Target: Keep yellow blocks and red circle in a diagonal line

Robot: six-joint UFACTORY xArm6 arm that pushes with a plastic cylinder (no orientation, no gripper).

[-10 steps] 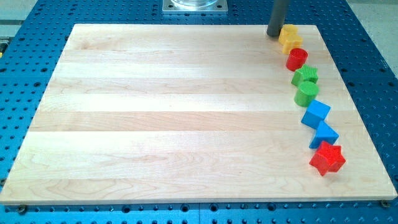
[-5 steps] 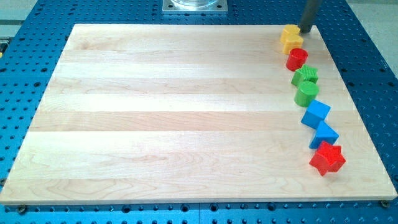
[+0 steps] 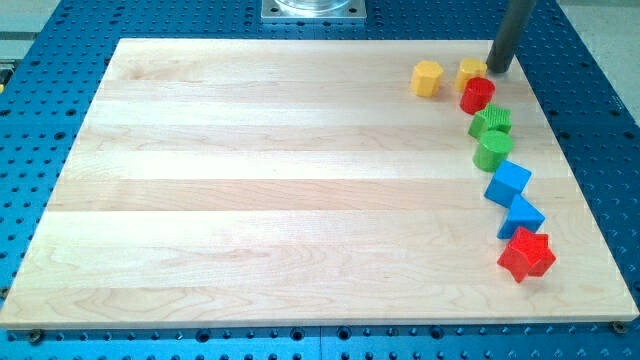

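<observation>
The wooden worktop (image 3: 280, 180) lies on a blue perforated base (image 3: 30, 130), and no brand, label or writing can be read anywhere. Toward one o'clock on the worktop sits a yellow hexagonal block (image 3: 427, 77), standing apart from the rest. Just at its three o'clock is a second yellow block (image 3: 470, 70), shape unclear, touching the red circle (image 3: 477, 95) at its five o'clock. The rod's tip (image 3: 497, 69) rests just at this second yellow block's three o'clock side, seemingly touching it. There is no claw on this arm, only the rod. Below the red circle run a green star-like block (image 3: 491, 121), a green cylinder (image 3: 492, 150), a blue cube (image 3: 508, 183), a blue block (image 3: 523, 216) and a red star (image 3: 526, 255), curving toward four o'clock.
</observation>
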